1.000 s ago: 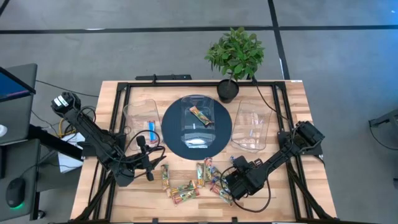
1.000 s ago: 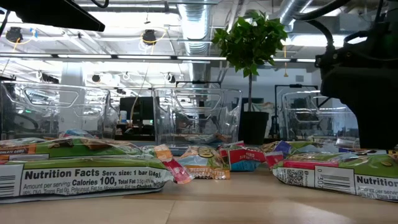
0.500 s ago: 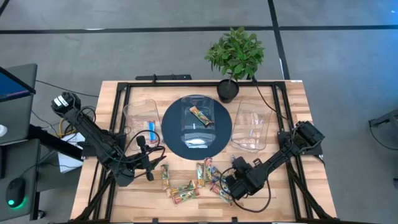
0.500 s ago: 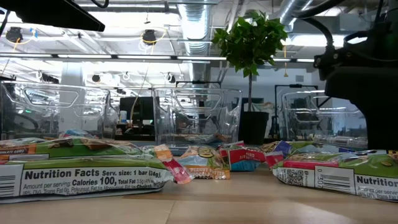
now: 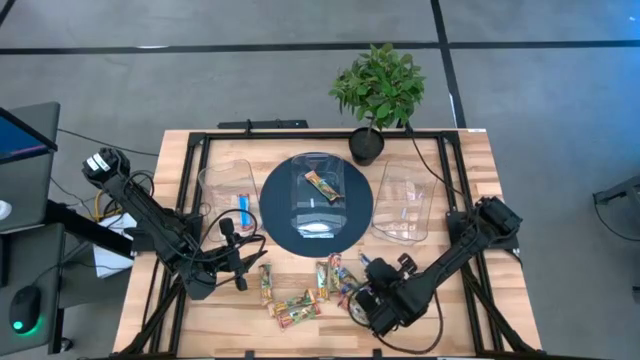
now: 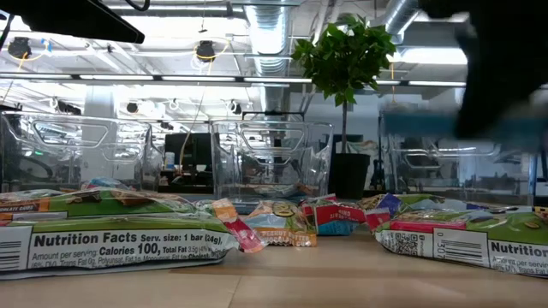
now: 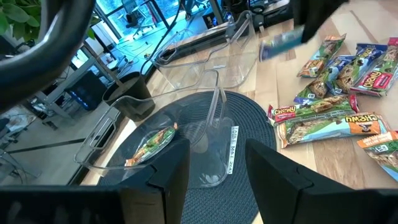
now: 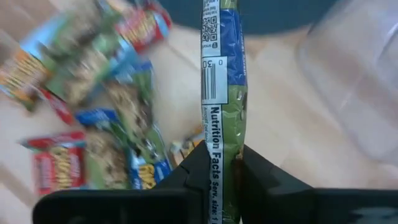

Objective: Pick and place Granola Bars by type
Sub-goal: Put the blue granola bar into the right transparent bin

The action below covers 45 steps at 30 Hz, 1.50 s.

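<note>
Bar (image 8: 221, 93) in a blue and green wrapper stands pinched between the right gripper's (image 8: 222, 163) fingers, lifted over the bars (image 5: 305, 290) scattered at lower centre of the high view. One bar lies in the middle tub (image 5: 318, 190), another in the left tub (image 5: 226, 195). Left gripper (image 7: 215, 163), fingers apart and empty, sits lower left.

A wooden table (image 5: 470, 170) carries three clear tubs (image 5: 226, 190) in a row, the middle one on a dark round mat (image 5: 278, 215) with one bar inside. A potted plant (image 5: 378, 88) stands at the far edge. Granola bars (image 5: 300, 290) lie scattered near the front (wrappers mixed). The right gripper (image 5: 372, 305) sits at the pile's right end; the left gripper (image 5: 240, 262) rests beside its left end.
</note>
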Tool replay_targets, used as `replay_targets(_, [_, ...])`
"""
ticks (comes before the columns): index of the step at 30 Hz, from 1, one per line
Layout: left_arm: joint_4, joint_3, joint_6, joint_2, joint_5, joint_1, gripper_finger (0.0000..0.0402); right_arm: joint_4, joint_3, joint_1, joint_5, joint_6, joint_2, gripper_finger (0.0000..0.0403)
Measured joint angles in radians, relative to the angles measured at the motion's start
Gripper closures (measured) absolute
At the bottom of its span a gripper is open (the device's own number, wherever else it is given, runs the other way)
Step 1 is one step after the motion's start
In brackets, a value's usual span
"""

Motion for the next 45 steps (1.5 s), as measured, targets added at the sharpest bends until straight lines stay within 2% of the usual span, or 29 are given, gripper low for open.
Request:
replay_targets(5, [0.000, 0.000, 0.000, 0.000, 0.000, 0.000, 0.0250, -0.191, 0.129, 0.011, 0.094, 0.024, 0.000, 0.0368])
replay_targets(10, [-0.001, 0.000, 0.000, 0.000, 0.000, 0.000, 0.0250, -0.432, 0.190, -0.001, 0.140, 0.191, -0.001, 0.0363])
replay_targets(21, [-0.010, 0.000, 0.000, 0.000, 0.000, 0.000, 0.0250, -0.422, 0.110, -0.098, 0.109, 0.115, -0.058, 0.0366])
replay_targets(25, [-0.010, 0.000, 0.000, 0.000, 0.000, 0.000, 0.0250, -0.420, 0.066, -0.125, 0.088, 0.043, -0.087, 0.0364])
replay_targets(31, [-0.010, 0.000, 0.000, 0.000, 0.000, 0.000, 0.0250, -0.420, -0.070, -0.148, 0.091, 0.027, -0.229, 0.0373])
replay_targets(38, [-0.009, 0.000, 0.001, 0.000, 0.000, 0.003, 0.0250, -0.413, -0.294, -0.171, 0.144, 0.119, -0.436, 0.0359])
replay_targets(45, [-0.008, 0.000, 0.001, 0.000, 0.002, 0.042, 0.0250, -0.289, -0.448, -0.272, 0.144, 0.132, -0.535, 0.0363])
